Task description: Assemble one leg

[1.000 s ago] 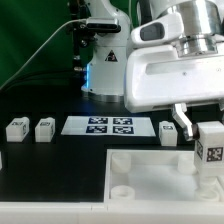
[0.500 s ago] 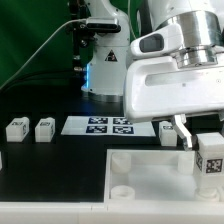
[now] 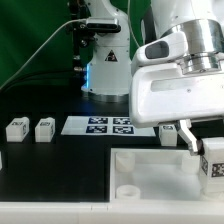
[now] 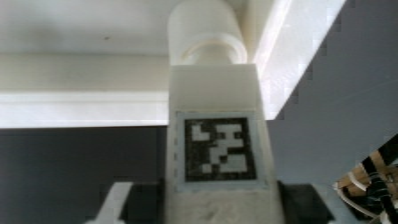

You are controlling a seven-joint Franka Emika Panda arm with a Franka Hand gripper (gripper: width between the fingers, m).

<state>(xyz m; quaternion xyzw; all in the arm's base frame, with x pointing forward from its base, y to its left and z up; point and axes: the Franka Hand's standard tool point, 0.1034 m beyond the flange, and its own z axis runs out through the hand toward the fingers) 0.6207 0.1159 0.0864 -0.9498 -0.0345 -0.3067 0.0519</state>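
The arm [image 3: 178, 70] fills the exterior view's right, above the dark surface [image 3: 50, 165]. The white tray [image 3: 150, 170] lies in the foreground of that view, with a corner hole [image 3: 127, 188] showing near its corner toward the view's left. The marker board [image 3: 108, 126] lies behind it. The gripper [image 3: 205, 148] is closed on the leg [image 3: 213, 162], which hangs upright above the tray at the exterior view's right edge and appears to touch it. A spare leg [image 3: 168, 132] stands just beside the marker board, and two further legs [image 3: 44, 128] stand well apart to the exterior view's left.

The step in hand looks like bringing the leg to a tray hole. It will go best if the leg is kept upright, its peg [image 4: 210, 42] centred over the hole before lowering, and the descent straight and slow so the peg does not catch the rim.

The exterior view gives the layout and the leg's height, but crops the leg and the tray's far corners, so the target hole cannot be told. The wrist view also shows the grip, with a finger on each side of the marker face, and the tray's rounded corner post at the leg's end.
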